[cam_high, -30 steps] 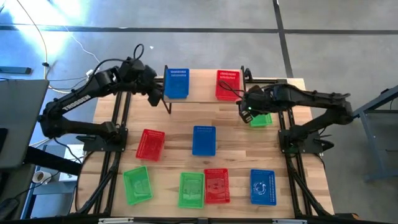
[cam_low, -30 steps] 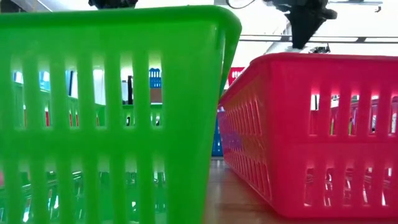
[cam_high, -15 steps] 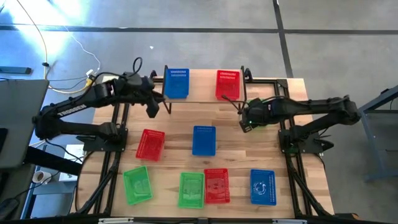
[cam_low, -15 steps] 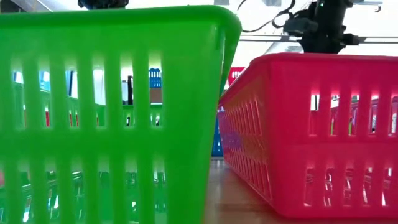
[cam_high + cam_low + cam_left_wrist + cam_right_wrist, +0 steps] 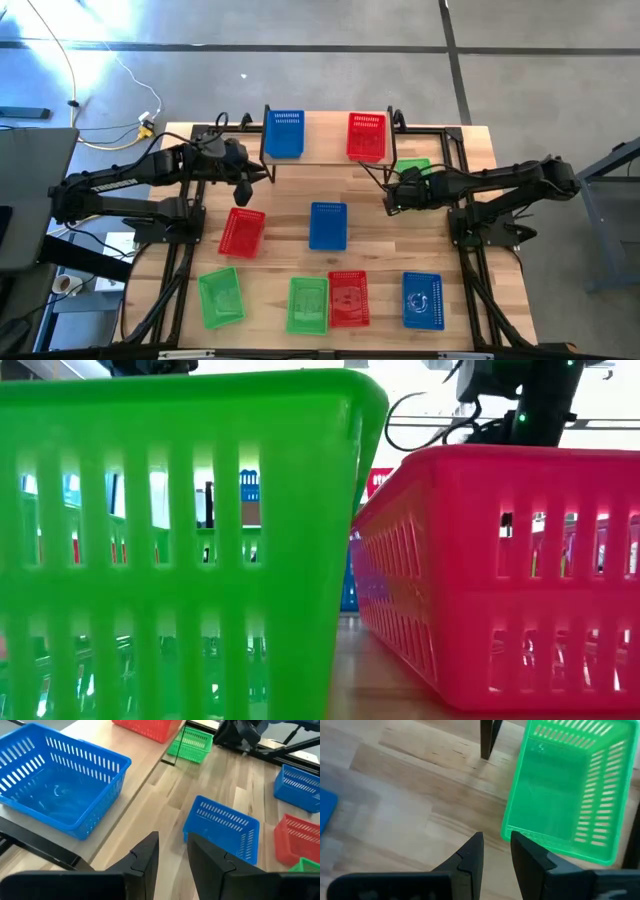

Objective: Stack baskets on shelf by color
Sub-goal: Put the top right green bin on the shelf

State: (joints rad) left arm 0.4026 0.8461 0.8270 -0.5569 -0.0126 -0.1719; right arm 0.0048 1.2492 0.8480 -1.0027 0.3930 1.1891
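Both arms drawn lower and back from the shelf (image 5: 325,160), left gripper (image 5: 171,851) and right gripper (image 5: 495,851) jaws slightly apart, empty.

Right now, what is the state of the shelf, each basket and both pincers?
Shelf: two baskets on it, middle bare.
Blue basket: upright on shelf.
Red basket: upright on shelf.
Green basket: on table by shelf leg, unheld.
Six other baskets: on table, unstacked.
Left pincer: slightly open, empty.
Right pincer: slightly open, empty.

Grey concrete floor (image 5: 330,70) with dark seams; cables (image 5: 110,70) lie in bright glare.
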